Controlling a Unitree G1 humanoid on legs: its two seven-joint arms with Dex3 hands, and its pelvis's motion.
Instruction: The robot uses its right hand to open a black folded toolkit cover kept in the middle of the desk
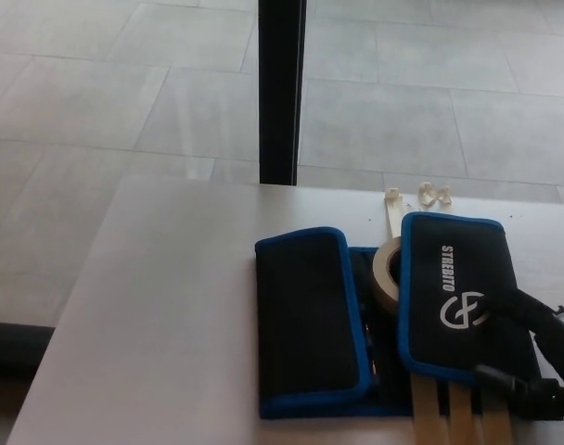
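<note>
Head view showed the black toolkit cover (356,324) lying on the pale surface (161,306), toward its near right, both blue-edged flaps folded inward over a tape roll (387,274). White lettering on the right flap read "STREBITO" above a round logo. At that flap's near right edge sat the right robot hand (532,366), fingers (505,380) curled round it. Next, probably, swinging the flap rightward.

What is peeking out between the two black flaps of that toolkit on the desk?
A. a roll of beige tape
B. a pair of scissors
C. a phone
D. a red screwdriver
A: a roll of beige tape stands in the gap between the left flap and the logo flap of the toolkit.
</note>
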